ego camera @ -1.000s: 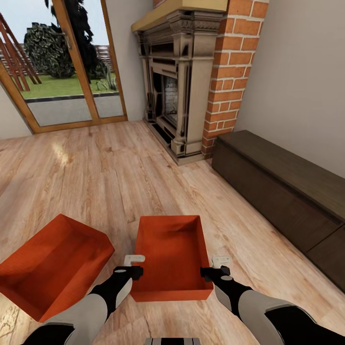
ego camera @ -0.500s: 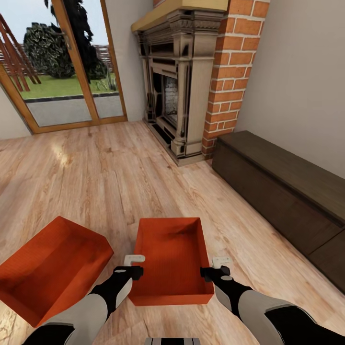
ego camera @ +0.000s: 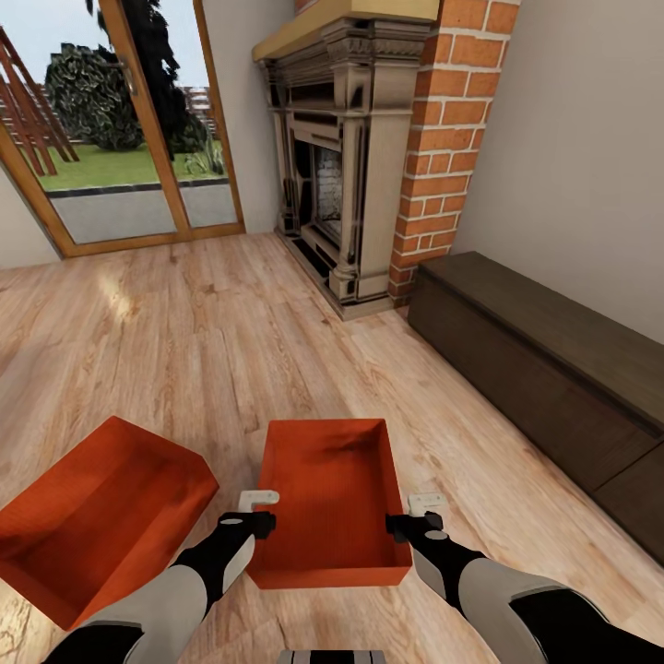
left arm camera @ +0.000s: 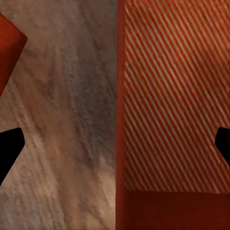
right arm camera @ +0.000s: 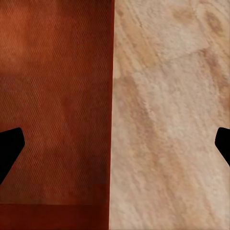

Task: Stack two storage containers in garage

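- The scene is the living room: wood-plank flooring (ego camera: 231, 350), a brick fireplace (ego camera: 369, 157), glass doors (ego camera: 120, 120) and a dark low cabinet (ego camera: 553, 369) along the wall.
- One bin (ego camera: 332, 498) sits straight ahead between the two arms, open side up and seemingly level. From here I cannot tell whether it rests on the planks or is lifted just clear of them.
- The left hand (ego camera: 259, 512) stands at the bin's left long wall and the right hand (ego camera: 425, 515) at its right long wall, near the end closest to the robot. The hands are set on opposite sides, probably so the wide bin can be carried between two grips and kept level.
- In each wrist view the two dark fingertips are wide apart, with the bin's wall rim running between them, one fingertip (left arm camera: 9, 153) out over the planks and the other over the bin's inside. So both hands straddle a wall with jaws spread, not yet clenched on it.
- The second bin (ego camera: 101, 516) lies near the first on the robot's left, turned at an angle and open side up, with a strip of planks between them.
- Both bins are far from the garage; by my reading the task is at its first pick-up.
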Controlling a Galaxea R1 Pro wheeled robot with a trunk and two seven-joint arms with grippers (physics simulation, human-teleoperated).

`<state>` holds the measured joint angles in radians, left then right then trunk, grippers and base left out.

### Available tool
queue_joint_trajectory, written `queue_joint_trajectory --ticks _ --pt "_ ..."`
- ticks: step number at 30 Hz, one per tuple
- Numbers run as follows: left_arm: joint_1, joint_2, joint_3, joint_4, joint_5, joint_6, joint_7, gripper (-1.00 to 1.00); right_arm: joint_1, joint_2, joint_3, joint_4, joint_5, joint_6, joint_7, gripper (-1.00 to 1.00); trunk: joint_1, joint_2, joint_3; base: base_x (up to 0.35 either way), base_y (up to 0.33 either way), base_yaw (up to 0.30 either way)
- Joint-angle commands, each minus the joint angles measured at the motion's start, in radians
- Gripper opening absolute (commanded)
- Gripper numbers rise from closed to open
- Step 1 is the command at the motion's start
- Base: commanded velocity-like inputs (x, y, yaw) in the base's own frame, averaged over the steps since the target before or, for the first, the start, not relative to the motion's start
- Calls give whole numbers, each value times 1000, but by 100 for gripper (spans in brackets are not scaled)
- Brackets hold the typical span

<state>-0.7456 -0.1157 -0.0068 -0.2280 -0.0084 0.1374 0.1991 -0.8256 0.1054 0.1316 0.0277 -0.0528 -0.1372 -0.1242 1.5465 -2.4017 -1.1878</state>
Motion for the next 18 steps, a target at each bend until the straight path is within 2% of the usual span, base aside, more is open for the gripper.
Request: queue_joint_trajectory --ticks 1,18 --pt "0 0 -1 -2 -1 6 3 100 -1 0 8 3 -5 -5 -3 100 0 0 -1 0 0 0" --pt "0 -4 -1 -4 2 5 2 100 -1 0 8 3 -5 -4 -3 100 0 0 -1 0 0 0"
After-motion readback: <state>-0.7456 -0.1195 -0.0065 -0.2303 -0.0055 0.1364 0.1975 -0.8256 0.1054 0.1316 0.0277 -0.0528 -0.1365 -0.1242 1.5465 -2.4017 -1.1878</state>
